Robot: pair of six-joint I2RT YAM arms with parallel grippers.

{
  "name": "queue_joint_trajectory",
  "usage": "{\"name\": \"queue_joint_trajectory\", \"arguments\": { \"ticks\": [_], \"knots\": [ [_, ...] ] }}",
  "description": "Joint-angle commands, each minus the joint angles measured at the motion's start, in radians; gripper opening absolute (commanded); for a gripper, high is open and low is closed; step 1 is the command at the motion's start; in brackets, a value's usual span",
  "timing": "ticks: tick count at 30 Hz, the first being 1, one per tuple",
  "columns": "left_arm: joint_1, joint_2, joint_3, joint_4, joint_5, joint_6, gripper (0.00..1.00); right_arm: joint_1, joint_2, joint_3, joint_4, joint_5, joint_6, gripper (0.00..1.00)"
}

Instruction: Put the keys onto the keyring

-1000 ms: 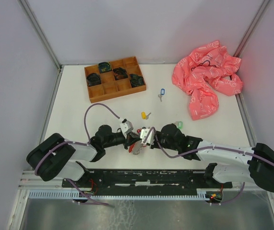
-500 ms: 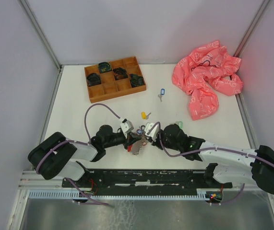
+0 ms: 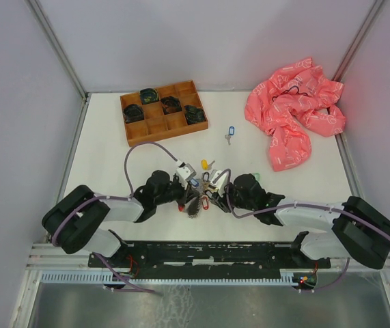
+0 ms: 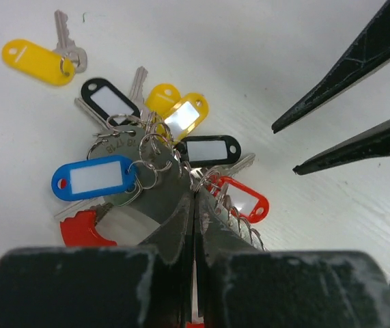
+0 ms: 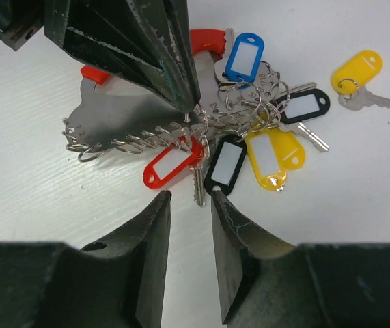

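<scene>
Both arms have reached farther out and the right gripper point(image 5: 189, 197) has parted its jaws, empty above the red-tagged key point(image 5: 171, 167), while the left gripper point(image 4: 195, 195), pressed together, holds the keyring point(image 5: 123, 119) between them.

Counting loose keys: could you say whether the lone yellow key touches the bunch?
Apart. Left wrist view shows bare table between the yellow key and the bunch.

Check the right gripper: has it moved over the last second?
Yes. The right gripper has come down toward the table, still clear of the loose yellow-tagged key, which has stayed put.
</scene>
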Motion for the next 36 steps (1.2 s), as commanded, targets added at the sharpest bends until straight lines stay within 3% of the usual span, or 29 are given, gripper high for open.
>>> {"name": "queue_joint_trajectory", "arguments": {
  "ticks": [1, 7, 16, 25, 36],
  "knots": [
    [-0.015, 0.028, 0.065, -0.132, -0.084, -0.077, 0.05, -0.003, 0.041, 0.019, 0.071, -0.023, 0.024, 0.39],
    [-0.018, 0.020, 0.075, -0.220, -0.165, -0.105, 0.14, -0.014, 0.082, 0.067, 0.051, -0.030, 0.035, 0.42],
    [-0.018, -0.098, 0.076, -0.310, -0.208, -0.133, 0.29, -0.021, 0.152, 0.213, -0.116, -0.085, 0.088, 0.44],
    [-0.011, -0.211, 0.015, -0.360, -0.303, -0.236, 0.34, -0.021, 0.281, 0.368, -0.222, -0.106, 0.327, 0.42],
    [0.006, -0.154, 0.013, -0.375, -0.299, -0.293, 0.34, -0.022, 0.383, 0.441, -0.292, -0.012, 0.488, 0.36]
  ]
}}
